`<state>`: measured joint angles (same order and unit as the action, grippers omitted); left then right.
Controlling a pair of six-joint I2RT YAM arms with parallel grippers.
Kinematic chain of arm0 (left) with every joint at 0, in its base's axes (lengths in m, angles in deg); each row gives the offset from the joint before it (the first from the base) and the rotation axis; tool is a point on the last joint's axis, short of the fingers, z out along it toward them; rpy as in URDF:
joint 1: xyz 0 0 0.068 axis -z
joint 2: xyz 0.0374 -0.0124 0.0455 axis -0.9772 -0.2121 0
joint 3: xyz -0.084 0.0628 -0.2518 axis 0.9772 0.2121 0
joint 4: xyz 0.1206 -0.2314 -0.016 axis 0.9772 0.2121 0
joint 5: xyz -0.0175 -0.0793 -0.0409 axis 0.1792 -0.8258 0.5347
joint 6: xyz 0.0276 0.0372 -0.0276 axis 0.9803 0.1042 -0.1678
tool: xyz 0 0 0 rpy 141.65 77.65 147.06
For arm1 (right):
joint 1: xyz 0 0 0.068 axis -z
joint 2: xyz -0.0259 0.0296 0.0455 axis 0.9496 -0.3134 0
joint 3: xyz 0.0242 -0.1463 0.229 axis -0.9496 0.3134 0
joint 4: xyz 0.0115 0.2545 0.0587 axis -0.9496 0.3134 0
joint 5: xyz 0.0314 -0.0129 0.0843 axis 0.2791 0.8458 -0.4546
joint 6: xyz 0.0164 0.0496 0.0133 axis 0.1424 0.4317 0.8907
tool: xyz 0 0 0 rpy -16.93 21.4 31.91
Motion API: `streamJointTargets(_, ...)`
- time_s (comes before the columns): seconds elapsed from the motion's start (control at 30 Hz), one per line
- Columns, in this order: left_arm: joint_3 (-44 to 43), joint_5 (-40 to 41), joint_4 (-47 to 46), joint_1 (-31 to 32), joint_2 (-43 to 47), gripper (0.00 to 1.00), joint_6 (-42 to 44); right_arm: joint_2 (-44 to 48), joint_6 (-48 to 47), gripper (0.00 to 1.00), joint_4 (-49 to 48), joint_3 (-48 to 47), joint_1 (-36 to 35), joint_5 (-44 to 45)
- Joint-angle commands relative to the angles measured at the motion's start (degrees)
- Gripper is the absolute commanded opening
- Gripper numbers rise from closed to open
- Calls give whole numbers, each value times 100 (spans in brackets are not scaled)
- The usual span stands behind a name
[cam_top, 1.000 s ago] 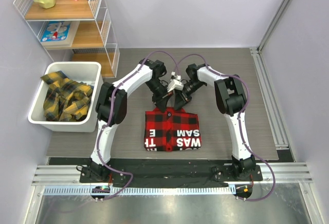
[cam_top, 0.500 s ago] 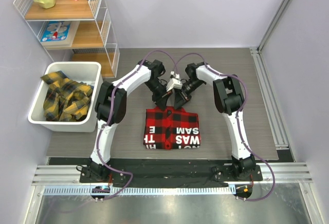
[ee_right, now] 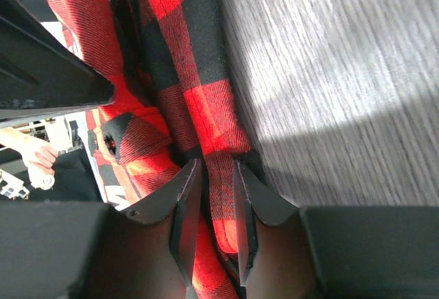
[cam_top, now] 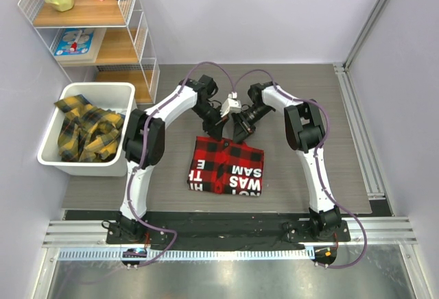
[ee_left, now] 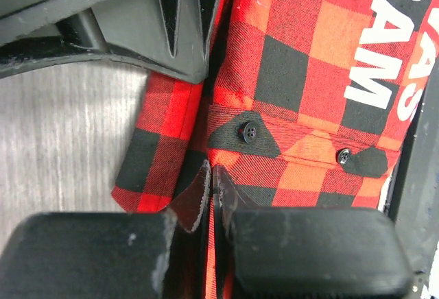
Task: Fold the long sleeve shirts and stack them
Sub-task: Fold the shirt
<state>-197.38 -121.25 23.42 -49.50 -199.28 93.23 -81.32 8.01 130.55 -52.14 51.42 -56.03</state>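
Observation:
The red-and-black checked shirt (cam_top: 228, 167) lies folded on the table, white lettering facing up. My left gripper (cam_top: 216, 133) is shut on its far edge; in the left wrist view the fingertips (ee_left: 212, 182) pinch the cloth (ee_left: 288, 86) near two black buttons. My right gripper (cam_top: 239, 134) is shut on the same far edge just to the right; the right wrist view shows a fold of red cloth (ee_right: 206, 127) clamped between its fingers (ee_right: 185, 203). Yellow-and-black checked shirts (cam_top: 86, 129) lie crumpled in the white bin (cam_top: 127, 93) at the left.
A wire shelf (cam_top: 140, 31) with a yellow jug, cups and a book stands at the back left, behind the bin. Metal rails (cam_top: 360, 127) run along the table's right side. Bare grey table (cam_top: 315, 93) surrounds the shirt.
My left gripper has moved slightly away from me, pulling the shirt's far edge back; my right gripper has barely moved. The shirt has shifted farther from the near edge and skewed slightly.

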Motion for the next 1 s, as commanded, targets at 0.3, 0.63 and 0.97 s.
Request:
streamJointTargets(0.3,495,-143,-1368,-135,641,0,-442,-100,-269,31,223,-324,72,-40)
streamJointTargets(0.63,716,139,-1967,-144,185,8,-716,5,-224,38,425,-886,344,425)
streamJointTargets(0.97,-646,-124,34,-574,-70,55,-514,743,-857,69,1901,-941,1003,1199)
